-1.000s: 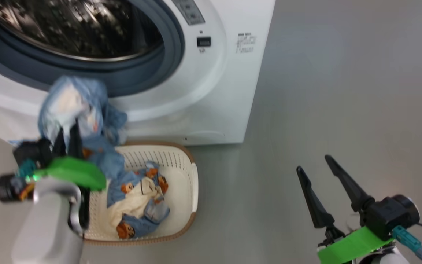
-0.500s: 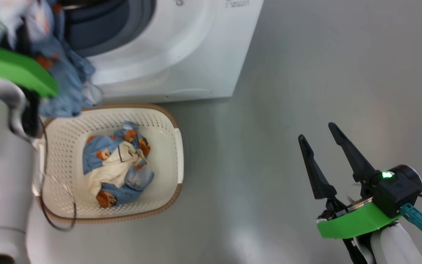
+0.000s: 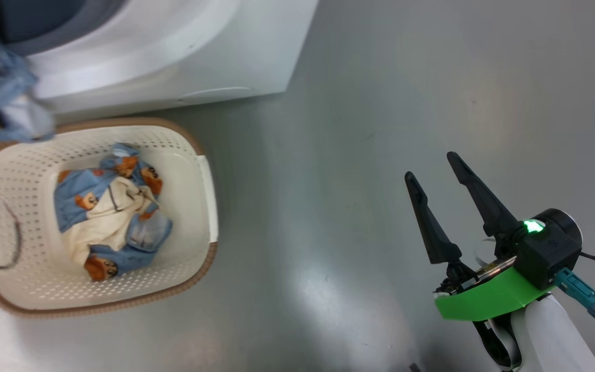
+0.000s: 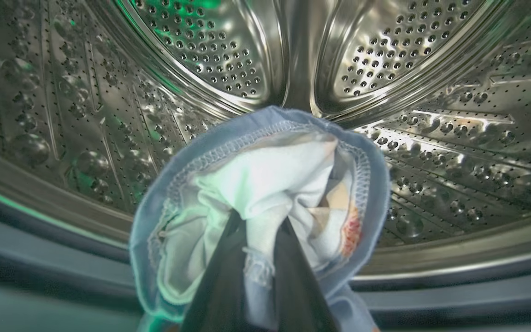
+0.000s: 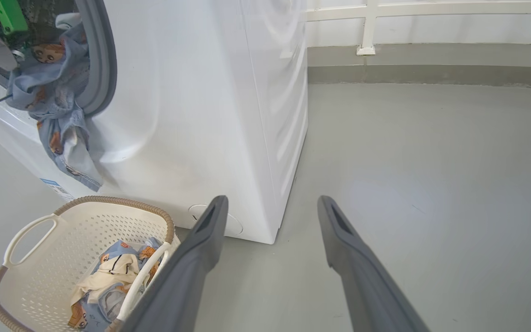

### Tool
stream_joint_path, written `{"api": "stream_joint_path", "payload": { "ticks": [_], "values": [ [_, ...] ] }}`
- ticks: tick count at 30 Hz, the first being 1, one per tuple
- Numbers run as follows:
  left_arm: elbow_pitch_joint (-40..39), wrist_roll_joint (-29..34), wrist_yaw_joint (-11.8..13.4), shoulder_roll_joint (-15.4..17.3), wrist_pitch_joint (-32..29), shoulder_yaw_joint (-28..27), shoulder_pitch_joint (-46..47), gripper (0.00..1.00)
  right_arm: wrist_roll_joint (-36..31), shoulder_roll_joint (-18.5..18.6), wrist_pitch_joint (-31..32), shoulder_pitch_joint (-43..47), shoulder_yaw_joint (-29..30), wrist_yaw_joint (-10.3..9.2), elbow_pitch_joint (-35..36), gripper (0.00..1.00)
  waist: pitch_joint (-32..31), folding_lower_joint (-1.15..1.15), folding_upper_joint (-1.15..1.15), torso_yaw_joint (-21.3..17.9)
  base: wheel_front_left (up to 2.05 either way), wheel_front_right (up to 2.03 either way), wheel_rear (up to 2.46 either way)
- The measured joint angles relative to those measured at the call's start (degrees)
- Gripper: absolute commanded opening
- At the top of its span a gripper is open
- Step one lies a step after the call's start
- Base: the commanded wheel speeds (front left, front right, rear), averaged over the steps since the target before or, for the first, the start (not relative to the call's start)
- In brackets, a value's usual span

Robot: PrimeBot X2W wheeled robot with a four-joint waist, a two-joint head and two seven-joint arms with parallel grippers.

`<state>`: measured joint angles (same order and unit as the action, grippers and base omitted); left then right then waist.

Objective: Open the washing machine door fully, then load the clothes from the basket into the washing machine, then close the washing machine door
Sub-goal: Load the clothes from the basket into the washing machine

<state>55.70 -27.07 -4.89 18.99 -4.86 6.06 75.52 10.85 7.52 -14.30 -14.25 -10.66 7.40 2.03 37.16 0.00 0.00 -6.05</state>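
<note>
Left wrist view: left gripper (image 4: pixel 260 220) has its jaws pinched narrow on the held garment (image 4: pixel 265 170), blue hem and cream lining bunched over the fingertips. The steel drum (image 4: pixel 431 138) is directly ahead and the grey-blue gasket (image 4: pixel 39 258) runs along the lower edge. Change over the last second: the arm carried this piece from above the basket (image 3: pixel 184 227) up to the drum mouth. The head camera swung too, so the basket's shift in frame is no real move. Judgement: the first piece is at the threshold, not yet released. Right wrist view shows its tail hanging out over the gasket lip and down the washing machine (image 5: pixel 191 115) front; it must go in or the door would trap it. The remaining clothes (image 3: pixel 106 206) lie in the basket, on the floor (image 3: pixel 380 103) just before the machine. Right gripper (image 3: pixel 431 165) is idle, jaws wide and empty, well apart over bare floor. A thin dark cable (image 3: pixel 18 235) loops over the basket's left end: possible snag.
</note>
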Motion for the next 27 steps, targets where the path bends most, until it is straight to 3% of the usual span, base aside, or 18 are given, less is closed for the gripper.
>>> {"api": "stream_joint_path", "payload": {
  "ticks": [4, 14, 21, 27],
  "values": [
    [0.05, 0.25, 0.02, 1.78, 2.18, -0.22, 3.31, 0.00, 0.42, 0.01, -0.01, -0.08, -0.70, 0.00, -0.54, 1.00, 1.09, 0.00, 0.00, -1.65, 0.00, 0.00, 0.00],
    [-0.34, 2.00, 2.20, 3.92, 16.13, -1.08, 10.47, 0.00, 0.75, -0.43, -0.01, -1.26, -1.49, 0.00, -0.77, 1.00, 3.33, 0.00, 0.00, -3.99, 0.00, 0.00, 0.00],
    [-0.10, 2.86, 2.69, 4.37, 18.75, -1.21, 11.97, 0.00, 0.97, -0.67, -0.01, -1.36, -1.63, 0.00, -0.78, 1.00, 4.15, 0.00, 0.00, -4.02, 0.00, 0.00, 0.00],
    [4.79, 2.59, 1.59, 3.81, 15.57, -0.45, 11.99, 0.00, 2.42, -0.67, -0.01, -1.56, -2.21, 0.00, -0.92, 1.00, 5.13, 0.00, 0.00, -3.72, 0.00, 0.00, 0.00]
  ]
}}
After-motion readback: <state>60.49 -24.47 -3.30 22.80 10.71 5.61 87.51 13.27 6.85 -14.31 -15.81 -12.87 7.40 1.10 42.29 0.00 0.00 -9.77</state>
